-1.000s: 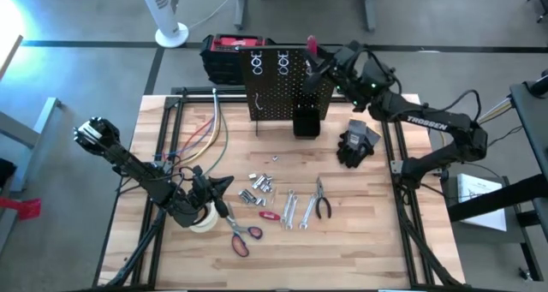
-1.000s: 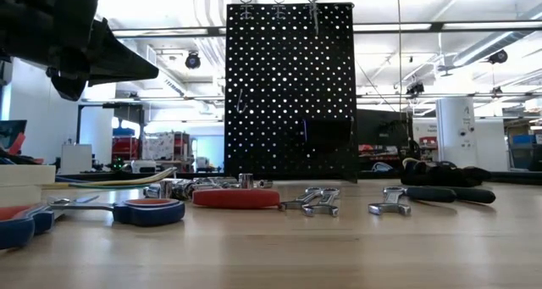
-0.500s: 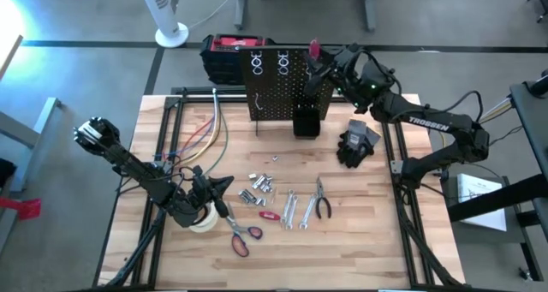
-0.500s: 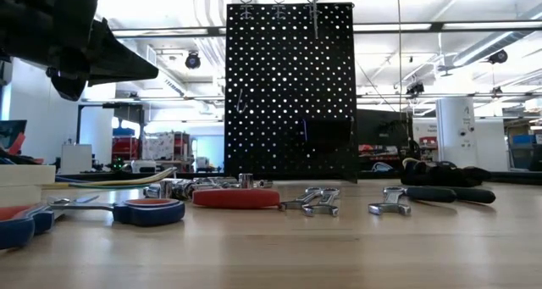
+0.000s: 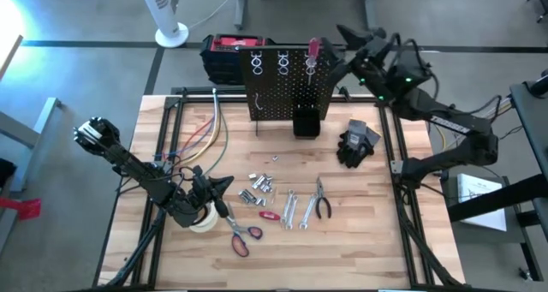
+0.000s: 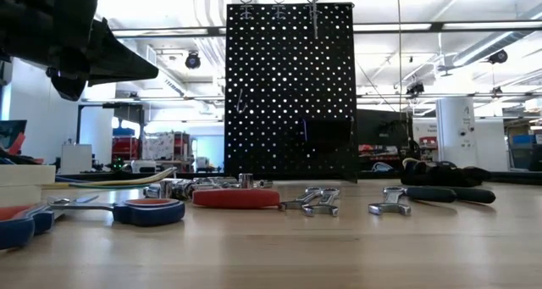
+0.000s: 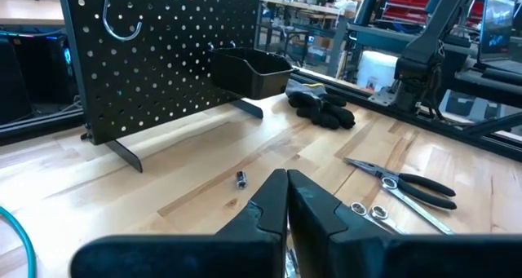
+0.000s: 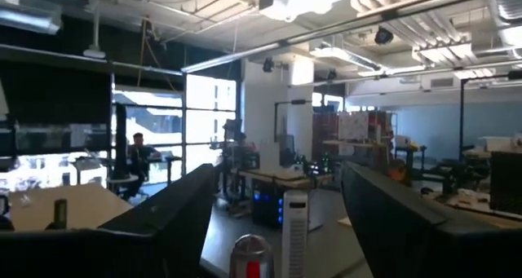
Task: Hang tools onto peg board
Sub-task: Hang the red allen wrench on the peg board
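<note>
Your left hand (image 5: 224,186) sits low near the bench's (image 5: 377,241) left front corner, its fingers (image 7: 287,198) pressed together with nothing between them, right beside the white tape roll (image 5: 204,220). Just in front of it lie the red-handled scissors (image 5: 241,235), toward the front edge. Moving right along the middle of the bench, you have a cluster of small silver sockets (image 5: 259,189), a little red-handled tool (image 5: 270,215), three wrenches (image 5: 289,210) and the black-handled pliers (image 5: 322,200), all lying flat and untouched. At the back edge stands the peg board (image 5: 282,86), upright, with silver ring hooks (image 5: 270,65) along its top and a small black bin (image 5: 306,122) at its right foot; a red-and-black toolbox (image 5: 231,50) sits behind it. A red-handled screwdriver (image 5: 312,52) hangs in the board's top right hook, shaft (image 6: 313,13) down against the panel. A black glove (image 5: 355,143) lies near the right edge. Your right hand (image 5: 349,37) is up high, just right of and apart from the screwdriver, beyond the bench's back edge, with its fingers (image 8: 171,217) spread wide and holding nothing.
</note>
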`<state>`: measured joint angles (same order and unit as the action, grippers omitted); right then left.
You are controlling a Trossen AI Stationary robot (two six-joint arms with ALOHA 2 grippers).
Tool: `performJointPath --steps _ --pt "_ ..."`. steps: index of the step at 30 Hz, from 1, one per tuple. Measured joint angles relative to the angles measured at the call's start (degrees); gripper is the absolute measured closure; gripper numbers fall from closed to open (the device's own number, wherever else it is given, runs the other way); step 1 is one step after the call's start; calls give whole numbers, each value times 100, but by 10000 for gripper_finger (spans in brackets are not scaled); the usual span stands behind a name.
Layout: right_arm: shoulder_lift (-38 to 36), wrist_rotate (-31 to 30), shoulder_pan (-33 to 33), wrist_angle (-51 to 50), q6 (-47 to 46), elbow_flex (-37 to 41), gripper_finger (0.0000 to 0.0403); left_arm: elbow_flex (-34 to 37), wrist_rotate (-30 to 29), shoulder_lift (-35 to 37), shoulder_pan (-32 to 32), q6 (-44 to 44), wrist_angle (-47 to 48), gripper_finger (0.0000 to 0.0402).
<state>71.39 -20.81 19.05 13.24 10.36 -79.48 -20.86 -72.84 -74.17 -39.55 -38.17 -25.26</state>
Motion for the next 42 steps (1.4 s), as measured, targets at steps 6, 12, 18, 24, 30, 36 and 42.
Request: performJointPath --steps 6,12,18,24,30,36,42 --pt "-327 28 -392 -1380 -268 12 142 0 0 0 2 2 2 401" --pt "-581 23 -1075 -2672 -693 139 161 0 -2 2 9 215 2 401" --pt "-648 -9 -2086 -3045 -1230 771 180 0 273 2 9 319 5 401" --pt "-474 26 -2853 -3040 -1981 1576 187 0 1040 2 9 339 0 401" --pt "-10 30 -3453 -2237 -2680 2470 184 0 1559 2 9 343 -273 401" --pt "813 30 -3864 -1052 -2915 3044 189 -281 1831 2 9 496 -295 396" --pt "1680 32 -4016 -513 -3137 3005 164 -896 2002 -86 -2 1191 -139 336"
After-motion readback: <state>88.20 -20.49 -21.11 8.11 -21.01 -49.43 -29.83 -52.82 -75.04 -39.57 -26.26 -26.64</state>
